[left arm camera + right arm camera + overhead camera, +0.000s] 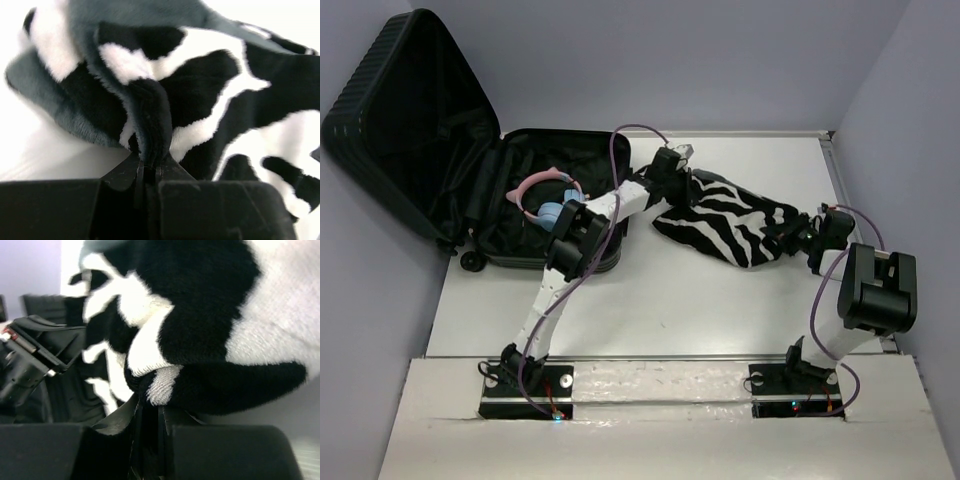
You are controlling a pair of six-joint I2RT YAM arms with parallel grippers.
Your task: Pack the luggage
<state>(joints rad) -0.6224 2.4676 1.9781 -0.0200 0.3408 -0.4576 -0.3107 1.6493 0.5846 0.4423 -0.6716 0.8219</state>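
Both arms are on the zebra-striped cloth (725,222) right now: the left gripper (672,163) is pinched tight on a fold at the cloth's left end, the right gripper (812,238) is clamped on the opposite end, and the cloth hangs in a sag between them over the white tabletop (660,310). The suitcase (470,180) lies open at the far left, lid propped up against the wall, with a pink headband-like thing (542,185) and something pale blue (550,212) already in the lined base. Here is the worry: the left wrist view shows only a thin ridge of cloth (150,125) caught between the closed fingers, and the right wrist view shows a similarly small nip of cloth (160,385), so a sideways pull could slip either hold. The sagging middle could drag on the tabletop or catch on the near rim of the suitcase instead of clearing it. The left forearm also crosses right over the base, so it could knock what is already packed. As for what is hard to read: the left arm covers part of the suitcase interior, the blue item cannot be identified, both wrist views are blurred at close range, and whether the cloth's belly touches the tabletop cannot be told.
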